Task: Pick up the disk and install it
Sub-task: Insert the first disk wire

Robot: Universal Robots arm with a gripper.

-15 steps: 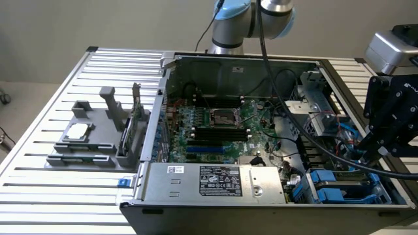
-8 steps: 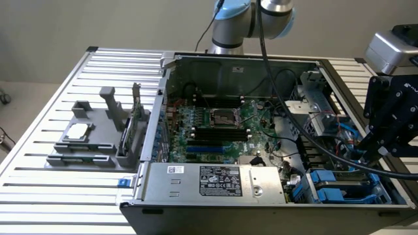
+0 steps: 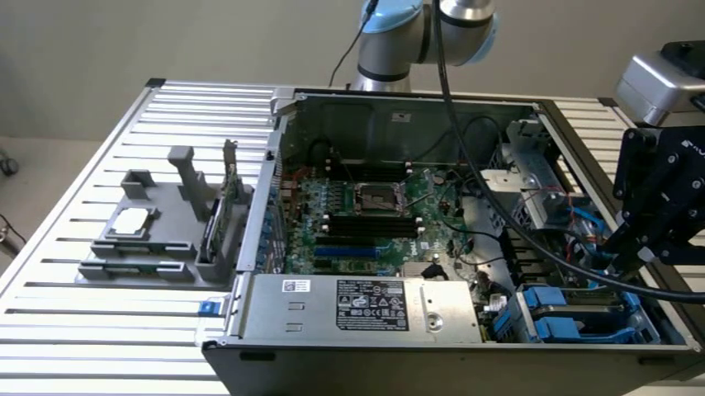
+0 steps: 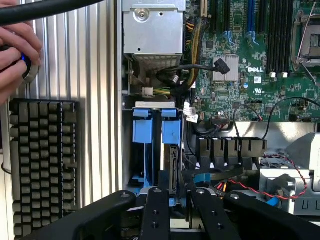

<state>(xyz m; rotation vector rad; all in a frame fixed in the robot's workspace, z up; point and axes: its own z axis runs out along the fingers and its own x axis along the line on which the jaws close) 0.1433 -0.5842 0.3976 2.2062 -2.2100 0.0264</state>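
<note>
- Hand [image 4: 177,196] set narrow; disk [image 4: 173,167] is clamped edge-on betw. its fingers.
- Disk is held at the case [image 3: 441,367] drive bay, just beside a 2nd blue carrier [image 4: 142,135].
- Ext. view: hand is seen above the case's bay end.

We take case [image 3: 441,367] as landmark.
- Case on table [image 3: 66,330].
- Inside case, middle: board [image 3: 364,214].
- Inside, along wall nearest camera: power box [image 3: 364,305].
- Inside, near corner at exterior view's right: bay [image 3: 573,318]; cage [image 3: 518,186] behind bay.
- Over that corner: gripper [image 4: 177,195]; we see disk [image 4: 173,167] edge-on between fingers [image 4: 156,215], at bay.
- Outside case, exterior view's left: holder [image 3: 154,247], chip [image 3: 129,221] on it.
- Behind case: arm [image 3: 397,41].
- Outside case, beside bay wall: keyboard [image 4: 42,170] on table; hand [image 4: 15,50] past keyboard's end.
</note>
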